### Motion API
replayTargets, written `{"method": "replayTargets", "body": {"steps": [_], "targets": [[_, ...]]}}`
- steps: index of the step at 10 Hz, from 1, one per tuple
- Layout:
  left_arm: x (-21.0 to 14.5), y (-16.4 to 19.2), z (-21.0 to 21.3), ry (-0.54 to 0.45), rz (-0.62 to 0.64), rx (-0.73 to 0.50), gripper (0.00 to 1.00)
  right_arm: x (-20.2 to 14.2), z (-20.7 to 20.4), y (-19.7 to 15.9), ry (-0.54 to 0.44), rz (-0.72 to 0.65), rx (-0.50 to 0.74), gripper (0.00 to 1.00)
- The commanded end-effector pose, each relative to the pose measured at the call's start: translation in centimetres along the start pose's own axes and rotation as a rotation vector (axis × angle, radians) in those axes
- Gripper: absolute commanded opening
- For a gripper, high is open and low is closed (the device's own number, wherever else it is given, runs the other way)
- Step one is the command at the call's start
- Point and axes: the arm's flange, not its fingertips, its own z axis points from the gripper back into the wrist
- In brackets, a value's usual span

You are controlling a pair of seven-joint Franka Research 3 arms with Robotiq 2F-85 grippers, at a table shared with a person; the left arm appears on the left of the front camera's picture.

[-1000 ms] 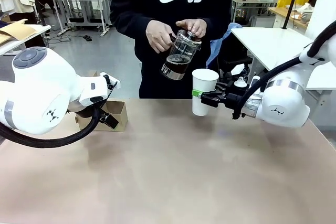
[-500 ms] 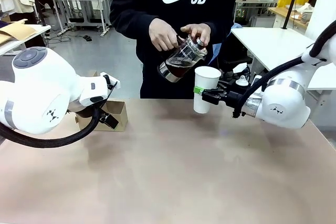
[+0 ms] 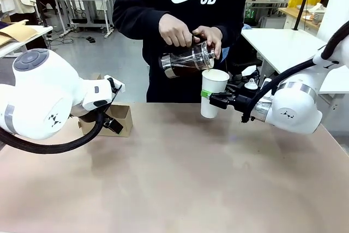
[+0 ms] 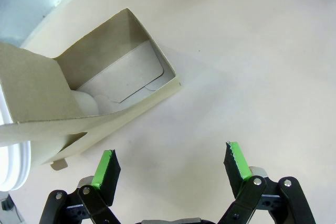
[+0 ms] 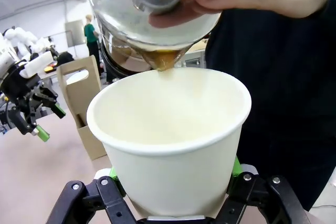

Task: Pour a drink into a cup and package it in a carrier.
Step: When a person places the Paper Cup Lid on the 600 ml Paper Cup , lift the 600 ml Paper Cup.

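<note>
Your right gripper [image 3: 208, 99] was clamped on the cup [image 3: 214, 88], green pads on either side of its lower half. The cup was upright, lid off, mouth open, at about 1 o'clock over the bench [image 3: 180, 178] in the front view. I couldn't tell whether its base touched the surface.

The person [image 3: 180, 4] stood at 12 o'clock with a glass pitcher [image 3: 188, 58] in both hands: one hand [image 3: 174, 30] gripping it from above, the other hand [image 3: 211, 35] at the lid end. The pitcher was tipped nearly level, with its spout just above the cup's far rim. The drink [image 3: 185, 71] sat dark along the pitcher's low side. In the right wrist view it showed amber at the spout lip, right over the cup mouth. The cup's inner wall looked plain white there.

Your left gripper [image 4: 170, 162] was wide open, nothing between the pads, hanging over bare bench. The carrier [image 4: 118, 74] lay at 10 o'clock from it in the left wrist view, near but not touching. In the front view the carrier sat at 10 o'clock on the bench, partly behind your left arm [image 3: 43, 96], well apart from the cup.
</note>
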Motion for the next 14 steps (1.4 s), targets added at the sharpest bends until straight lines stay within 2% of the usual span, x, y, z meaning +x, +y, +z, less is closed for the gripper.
{"method": "replayTargets", "body": {"steps": [1,14], "targets": [[-0.03,0.05,0.04,-0.001,0.001,-0.001,1.00,0.07,-0.28,0.38,-0.001,0.022,-0.030,0.81],[-0.03,0.05,0.04,-0.001,0.001,-0.001,1.00,0.07,-0.28,0.38,-0.001,0.022,-0.030,0.81]]}}
